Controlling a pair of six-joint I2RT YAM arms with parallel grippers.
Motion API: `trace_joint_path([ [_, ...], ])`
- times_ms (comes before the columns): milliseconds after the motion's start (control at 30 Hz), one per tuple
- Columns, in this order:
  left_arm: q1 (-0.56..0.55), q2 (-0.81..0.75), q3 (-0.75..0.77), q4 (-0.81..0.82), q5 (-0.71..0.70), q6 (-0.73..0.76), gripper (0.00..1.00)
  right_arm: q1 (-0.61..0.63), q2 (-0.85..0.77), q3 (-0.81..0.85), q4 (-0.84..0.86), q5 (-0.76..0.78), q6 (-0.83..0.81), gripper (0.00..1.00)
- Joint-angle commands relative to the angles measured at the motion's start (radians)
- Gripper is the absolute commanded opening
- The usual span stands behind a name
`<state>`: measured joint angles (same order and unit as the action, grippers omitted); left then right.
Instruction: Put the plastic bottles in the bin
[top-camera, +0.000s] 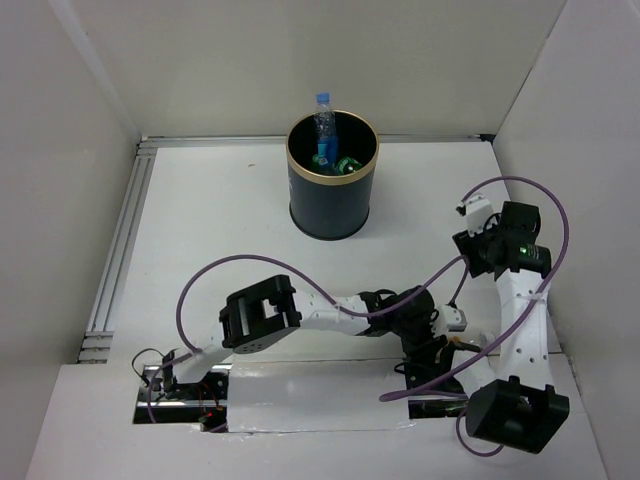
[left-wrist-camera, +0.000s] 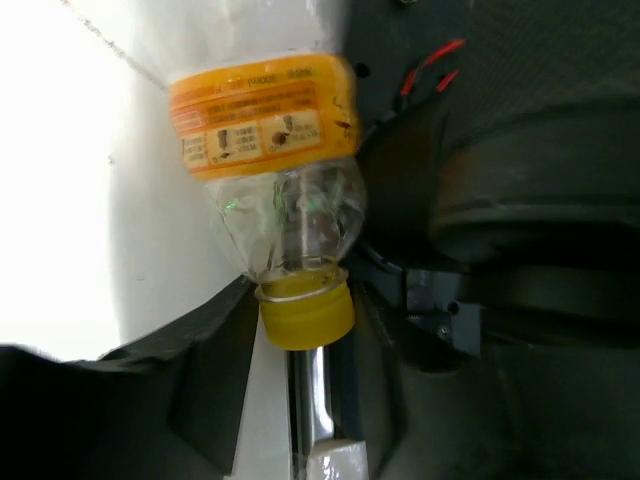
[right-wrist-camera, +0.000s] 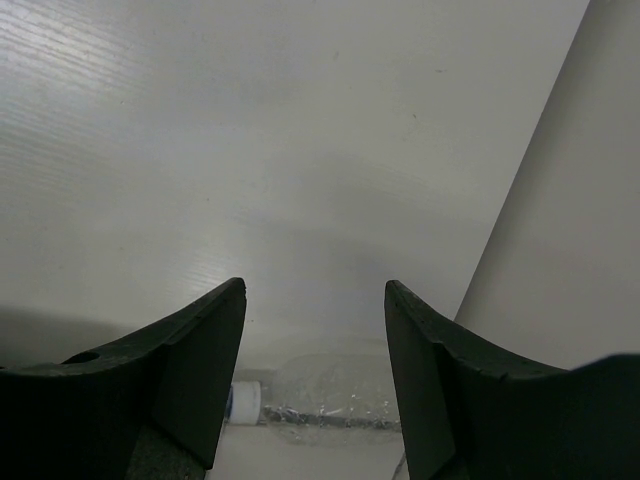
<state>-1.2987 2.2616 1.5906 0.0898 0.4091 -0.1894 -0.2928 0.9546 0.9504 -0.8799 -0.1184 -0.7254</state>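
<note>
The dark bin (top-camera: 330, 212) with a gold rim stands at the back centre. It holds a clear blue-capped bottle (top-camera: 323, 120) standing upright and green bottles (top-camera: 343, 164). My left gripper (top-camera: 438, 338) reaches across to the right arm's base. In the left wrist view it (left-wrist-camera: 305, 305) is shut on the yellow cap of a clear plastic bottle with an orange label (left-wrist-camera: 265, 115). My right gripper (top-camera: 474, 214) is at the right, fingers open (right-wrist-camera: 315, 290). A clear bottle with a pale cap (right-wrist-camera: 330, 395) lies crosswise low between its fingers, untouched.
White walls close in the table on three sides; the right wall (right-wrist-camera: 560, 250) is close to my right gripper. An aluminium rail (top-camera: 120, 250) runs along the left edge. Purple cables (top-camera: 300, 272) loop over both arms. Dark hardware and red wires (left-wrist-camera: 430, 70) sit beside the held bottle.
</note>
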Motion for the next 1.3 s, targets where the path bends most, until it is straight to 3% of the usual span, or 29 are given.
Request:
trace_joint_path([
  [0,-0.037,0.029,0.058,0.034,-0.038,-0.011,0.45,-0.005,-0.017,-0.013,-0.005,-0.015,0.012,0.65],
  [300,-0.057,0.034,0.062,0.042,-0.176,-0.068,0.03,-0.005,-0.028,-0.024,-0.005,-0.035,0.032,0.65],
  [367,-0.057,0.007,0.016,0.042,-0.213,-0.068,0.0,-0.005,-0.037,-0.024,-0.005,-0.026,0.032,0.65],
  [500,-0.007,-0.117,-0.141,0.082,-0.231,-0.091,0.0,-0.005,-0.037,-0.033,0.016,-0.004,0.067,0.65],
  [667,0.073,-0.336,-0.363,0.093,-0.269,-0.091,0.0,-0.005,-0.057,-0.068,0.048,0.029,0.086,0.82],
  [767,0.15,-0.468,-0.434,0.058,-0.28,-0.067,0.0,-0.005,-0.057,-0.091,0.058,0.029,0.086,0.84],
  [867,0.229,-0.566,-0.413,0.012,-0.3,-0.016,0.0,-0.005,-0.048,-0.11,0.079,0.043,0.086,0.84],
  [1033,0.355,-0.663,-0.253,-0.094,-0.334,0.062,0.0,-0.005,-0.02,-0.141,0.131,0.131,0.086,0.85],
  [1267,0.53,-0.648,-0.02,-0.15,-0.423,0.117,0.0,-0.005,-0.03,-0.202,0.165,0.141,0.086,0.86],
])
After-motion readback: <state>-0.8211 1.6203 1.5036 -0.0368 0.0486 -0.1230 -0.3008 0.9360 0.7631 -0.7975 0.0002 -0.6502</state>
